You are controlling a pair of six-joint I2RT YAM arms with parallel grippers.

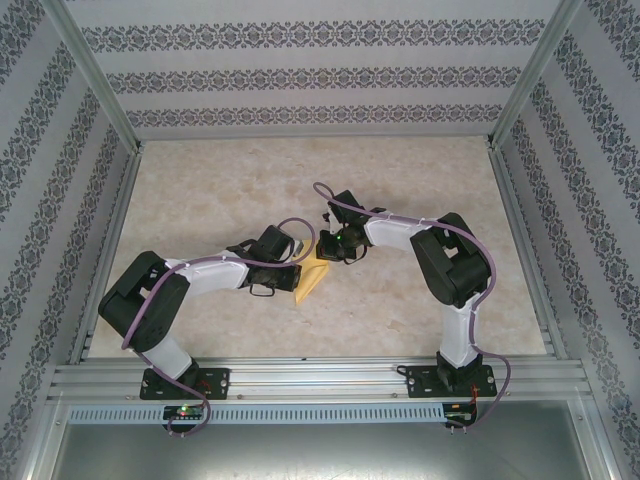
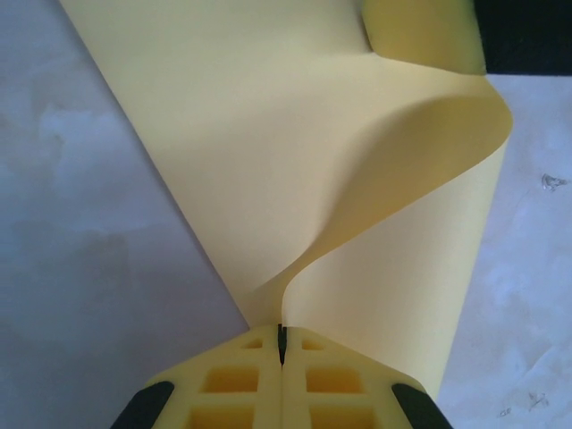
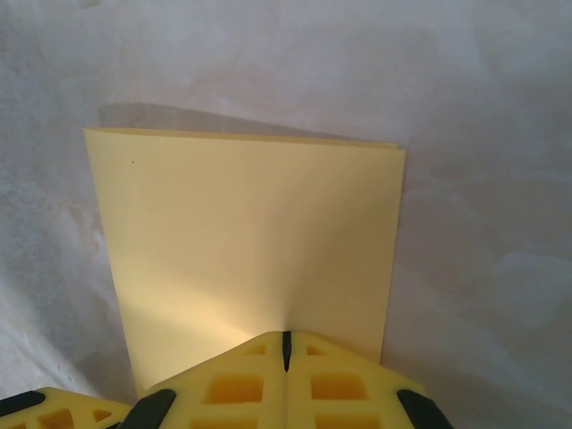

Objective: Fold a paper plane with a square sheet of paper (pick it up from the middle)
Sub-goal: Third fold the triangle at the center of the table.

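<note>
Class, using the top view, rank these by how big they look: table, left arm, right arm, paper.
1. Table: largest by far.
2. Left arm and right arm: they look about alike, so no ranking between them.
3. Paper: smallest, a little yellow patch between the arms.

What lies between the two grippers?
The square sheet of paper, seen in the top view; the left gripper and the right gripper are both shut on it.
</note>
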